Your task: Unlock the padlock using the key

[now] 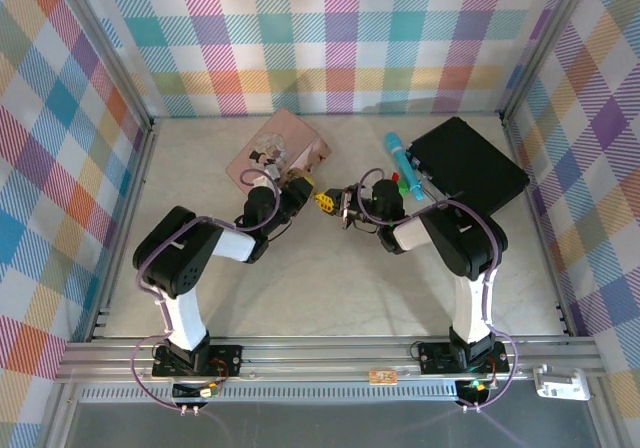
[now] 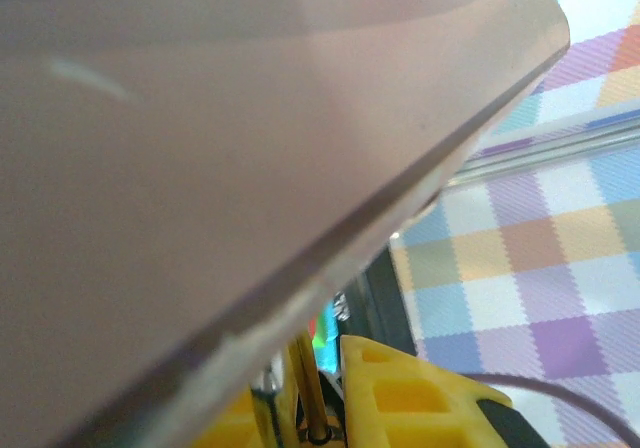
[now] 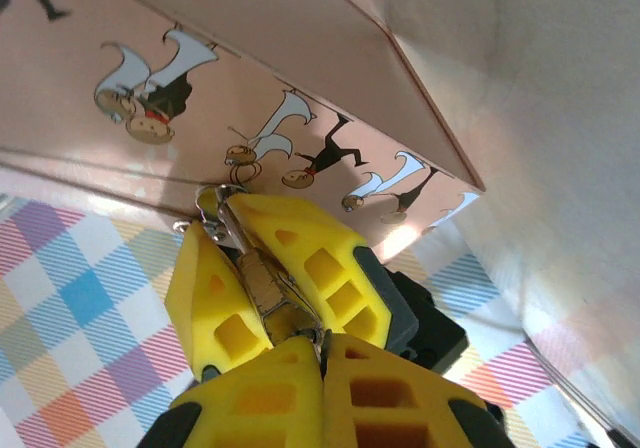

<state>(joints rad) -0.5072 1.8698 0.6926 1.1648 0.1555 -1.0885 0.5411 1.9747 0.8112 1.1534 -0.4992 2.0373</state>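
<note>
The padlock (image 3: 263,290) is gripped in the left pincer (image 3: 225,230) just beside the pink tin (image 3: 250,88), while the key (image 3: 319,340), apparently pinched in the closed right pincer (image 3: 322,363), is held at its base; the shackle is not yet seen released.

Pink tin (image 1: 278,148) with cartoon figures, just beyond left gripper (image 1: 316,197). Teal cylinder (image 1: 398,156) beyond right gripper (image 1: 333,205). Black case (image 1: 468,163) farther to its right.

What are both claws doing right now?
Left claw: closed, holding the padlock.
Right claw: closed, apparently pinching the key.
</note>
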